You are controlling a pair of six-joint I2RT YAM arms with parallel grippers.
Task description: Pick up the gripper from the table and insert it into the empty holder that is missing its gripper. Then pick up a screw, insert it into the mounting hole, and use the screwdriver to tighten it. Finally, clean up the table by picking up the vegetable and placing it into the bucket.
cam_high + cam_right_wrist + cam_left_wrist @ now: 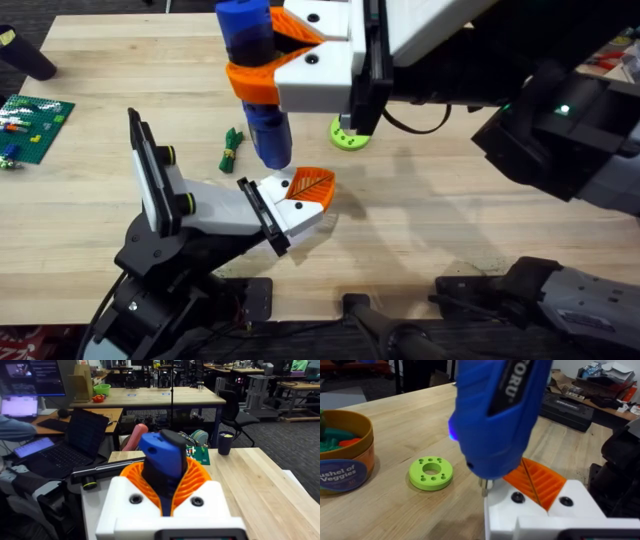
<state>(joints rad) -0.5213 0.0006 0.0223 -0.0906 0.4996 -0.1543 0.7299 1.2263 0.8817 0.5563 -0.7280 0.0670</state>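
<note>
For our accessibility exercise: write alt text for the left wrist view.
A blue electric screwdriver points its bit down at a white gripper with orange ribbed pads. A green plastic ring with holes and an orange veggie bucket sit on the wooden table.

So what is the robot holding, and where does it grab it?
The right end effector holds the blue screwdriver, gripping it around its body. The left end effector holds nothing.
</note>
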